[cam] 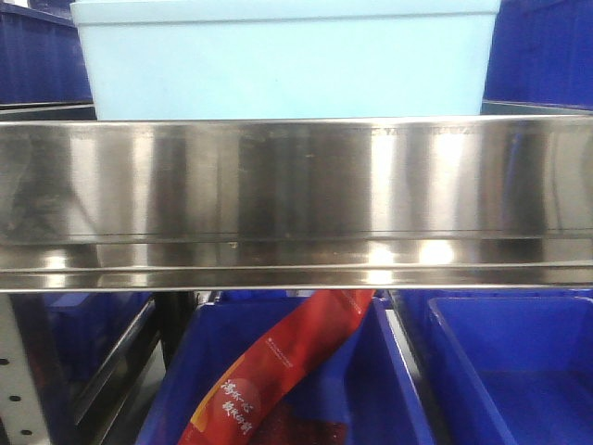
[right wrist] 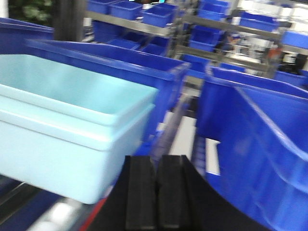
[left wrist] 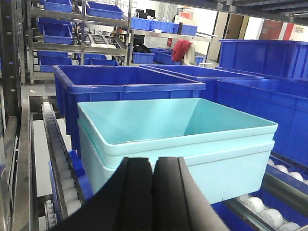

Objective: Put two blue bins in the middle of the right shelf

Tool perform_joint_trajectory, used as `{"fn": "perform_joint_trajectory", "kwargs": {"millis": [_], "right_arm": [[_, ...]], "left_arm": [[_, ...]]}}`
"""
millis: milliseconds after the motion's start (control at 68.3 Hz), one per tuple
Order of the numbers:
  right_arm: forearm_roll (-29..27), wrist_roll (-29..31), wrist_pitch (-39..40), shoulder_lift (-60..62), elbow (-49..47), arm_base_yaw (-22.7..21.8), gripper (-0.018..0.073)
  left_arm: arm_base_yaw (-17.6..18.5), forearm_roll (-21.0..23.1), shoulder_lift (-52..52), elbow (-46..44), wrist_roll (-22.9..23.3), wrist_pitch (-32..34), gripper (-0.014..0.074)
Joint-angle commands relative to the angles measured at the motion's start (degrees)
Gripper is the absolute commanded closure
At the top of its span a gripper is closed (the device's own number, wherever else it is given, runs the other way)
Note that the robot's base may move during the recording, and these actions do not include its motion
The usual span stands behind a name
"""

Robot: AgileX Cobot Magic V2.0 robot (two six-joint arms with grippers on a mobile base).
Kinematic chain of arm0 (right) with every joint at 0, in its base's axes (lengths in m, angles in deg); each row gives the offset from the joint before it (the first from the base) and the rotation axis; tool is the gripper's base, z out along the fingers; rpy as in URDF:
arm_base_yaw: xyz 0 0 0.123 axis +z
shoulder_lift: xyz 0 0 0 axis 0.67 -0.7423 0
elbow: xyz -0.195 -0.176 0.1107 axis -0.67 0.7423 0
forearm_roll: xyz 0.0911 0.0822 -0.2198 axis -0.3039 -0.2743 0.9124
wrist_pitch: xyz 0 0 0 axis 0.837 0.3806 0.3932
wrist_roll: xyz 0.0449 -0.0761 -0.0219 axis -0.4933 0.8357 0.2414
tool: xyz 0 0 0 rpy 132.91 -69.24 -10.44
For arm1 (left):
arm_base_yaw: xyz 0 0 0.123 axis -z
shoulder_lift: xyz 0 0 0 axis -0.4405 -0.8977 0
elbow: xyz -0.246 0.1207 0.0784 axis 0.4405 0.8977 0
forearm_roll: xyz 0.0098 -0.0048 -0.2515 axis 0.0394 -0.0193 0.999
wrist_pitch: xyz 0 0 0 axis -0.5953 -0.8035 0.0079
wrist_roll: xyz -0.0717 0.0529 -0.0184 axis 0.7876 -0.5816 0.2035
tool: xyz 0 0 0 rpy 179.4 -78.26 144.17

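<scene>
Two pale blue bins [left wrist: 192,144], nested one inside the other, stand on a roller shelf. They fill the top of the front view as the pale bins [cam: 287,60] above a steel rail. My left gripper [left wrist: 154,166] is shut and empty, just in front of the near wall of the stack, low and left of its middle. In the right wrist view the pale blue bins [right wrist: 67,130] sit to the left. My right gripper [right wrist: 157,161] is shut with nothing in it, beside the stack's right corner. Neither gripper shows in the front view.
A dark blue bin [left wrist: 125,82] stands behind the stack and more dark blue bins [left wrist: 269,110] lie to its right. A large dark blue bin [right wrist: 255,139] is close on my right. The steel shelf rail [cam: 296,195] crosses the front view. Below it a red packet [cam: 278,371] lies in a bin.
</scene>
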Motion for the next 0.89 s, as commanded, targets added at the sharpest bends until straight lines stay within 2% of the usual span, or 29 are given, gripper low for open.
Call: {"fn": "perform_joint_trajectory", "kwargs": {"millis": [0,102,220,571,703,746,878], "right_arm": [[-2.4,2.3,5.9,2.2,3.9,-4.3,0.0724],[-6.9,2.3,7.3,6.0,9.4,-9.3,0.0724],[-7.3,2.3,7.1,11.5,14.7,-13.0,0.0724],[-8.2,2.3,7.1,26.9,27.4,-13.4,0.0724],[-8.2,2.3,10.3,26.9,29.2,-13.4,0.0724],[-8.2,2.3,7.9,26.9,29.2,-13.4,0.0724],[-8.2,2.3,7.6,26.9,29.2,-13.2,0.0724]], "left_arm": [[0.3,-0.1,0.5,0.1,0.0,0.8,0.0707],[0.3,-0.1,0.5,0.1,0.0,0.8,0.0707],[0.3,-0.1,0.5,0.1,0.0,0.8,0.0707],[0.3,-0.1,0.5,0.1,0.0,0.8,0.0707],[0.3,-0.1,0.4,0.1,0.0,0.7,0.0707],[0.3,-0.1,0.4,0.1,0.0,1.1,0.0707],[0.3,-0.1,0.4,0.1,0.0,1.1,0.0707]]}}
